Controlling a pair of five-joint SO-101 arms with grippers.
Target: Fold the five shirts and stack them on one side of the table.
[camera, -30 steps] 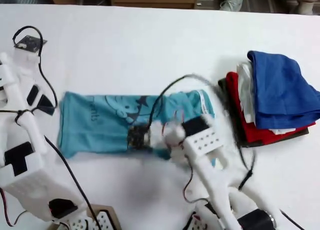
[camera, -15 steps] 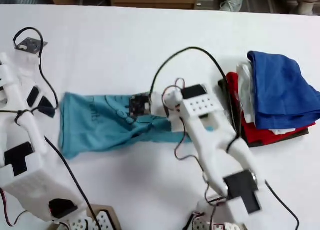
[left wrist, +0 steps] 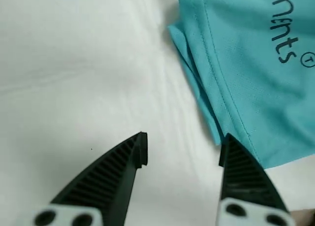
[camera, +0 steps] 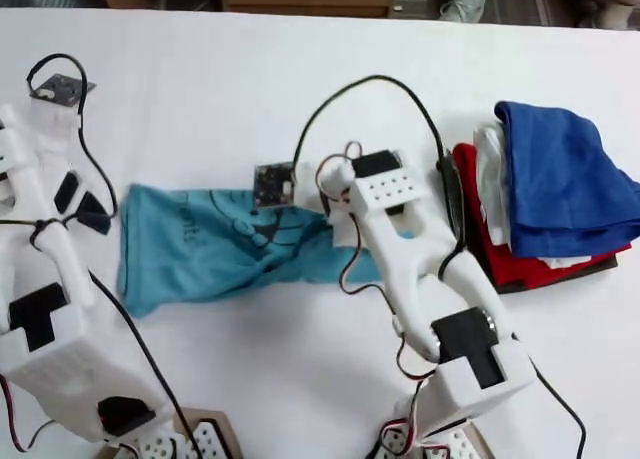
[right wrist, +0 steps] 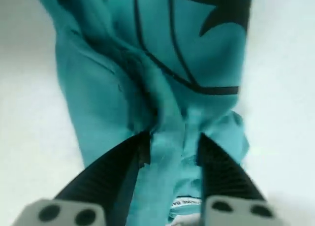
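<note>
Teal shirt (camera: 200,244) bunched into soft ridges, pinched by right tool (right wrist: 172,140), left tool (left wrist: 184,140) released beside it

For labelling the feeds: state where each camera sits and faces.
High view: fixed above, looking down on table, left arm, right arm, teal shirt, folded stack.
Left wrist view: on left arm, facing table past open left gripper at shirt's edge.
Right wrist view: on right arm, facing shirt bunched in right gripper.
All share the teal shirt.
</note>
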